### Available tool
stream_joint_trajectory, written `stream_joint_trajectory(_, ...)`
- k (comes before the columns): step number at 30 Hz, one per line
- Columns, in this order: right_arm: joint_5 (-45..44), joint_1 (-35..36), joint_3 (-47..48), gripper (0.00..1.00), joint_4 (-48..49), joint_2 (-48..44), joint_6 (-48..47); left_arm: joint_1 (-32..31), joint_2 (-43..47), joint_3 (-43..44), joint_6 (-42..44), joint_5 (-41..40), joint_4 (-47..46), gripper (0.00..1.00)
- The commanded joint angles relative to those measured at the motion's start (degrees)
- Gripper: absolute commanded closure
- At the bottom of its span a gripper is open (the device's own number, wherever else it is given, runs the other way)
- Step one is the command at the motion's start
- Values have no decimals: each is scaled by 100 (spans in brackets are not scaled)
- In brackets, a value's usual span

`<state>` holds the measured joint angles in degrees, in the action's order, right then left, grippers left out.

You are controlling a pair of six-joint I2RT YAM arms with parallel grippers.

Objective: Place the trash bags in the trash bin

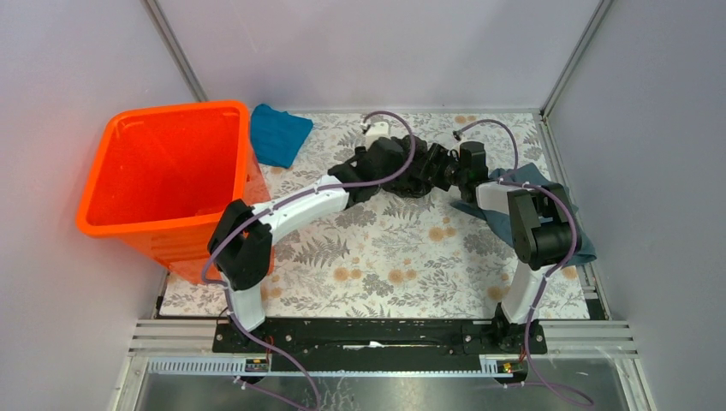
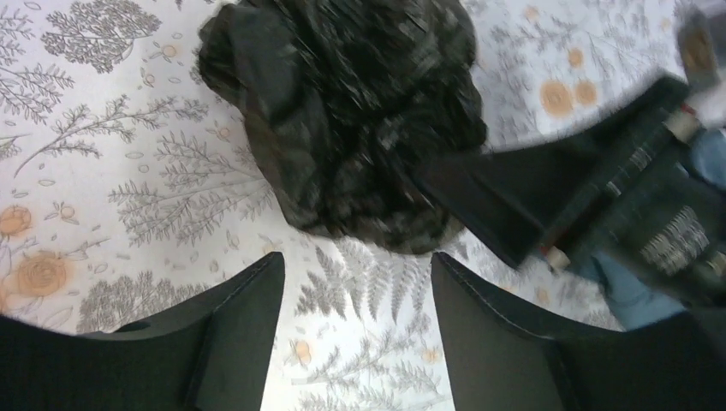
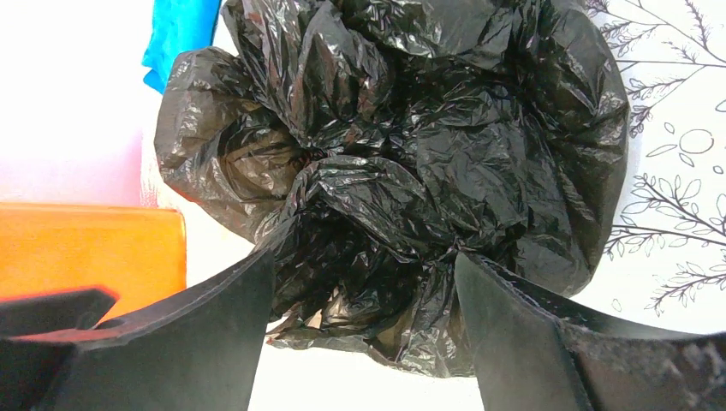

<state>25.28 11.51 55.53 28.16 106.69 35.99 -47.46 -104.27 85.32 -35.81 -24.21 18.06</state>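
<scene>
The black trash bag (image 1: 418, 177) lies crumpled on the floral table at the back centre, between my two grippers. My left gripper (image 1: 395, 163) is open on its left side. In the left wrist view the bag (image 2: 342, 111) lies just ahead of the open left gripper (image 2: 357, 261), with only tablecloth between the fingers. My right gripper (image 1: 447, 169) is open on the bag's right side. In the right wrist view the bag's (image 3: 402, 145) lower folds lie between the spread fingers of the right gripper (image 3: 364, 257). The orange trash bin (image 1: 163, 175) stands upright at the left.
A teal cloth (image 1: 278, 133) lies behind the bin's right corner. A grey-blue cloth (image 1: 501, 218) lies under the right arm. One finger of the right gripper (image 2: 488, 193) shows against the bag in the left wrist view. Grey walls close in the table on three sides.
</scene>
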Motion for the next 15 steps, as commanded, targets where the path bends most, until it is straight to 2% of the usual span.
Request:
stream_joint_trajectory(1,140,-3,226,17,183,-64,-47,667,-305,-346,-788,1100,-1283,39)
stream_joint_trajectory(3,127,-43,245,17,128,-39,-88,807,-445,-436,-969,1130,-1728,39)
stream_joint_trajectory(8,211,-164,330,17,24,61,-91,835,-978,-61,-930,728,-1740,20)
stream_joint_trajectory(10,238,-175,344,17,27,68,-76,850,-1200,141,-866,578,-1693,18)
stream_joint_trajectory(13,304,-176,360,17,59,77,-48,892,-1515,416,-747,586,-1713,21)
stream_joint_trajectory(15,339,-175,362,17,28,64,-64,913,-1628,512,-597,581,-1758,37)
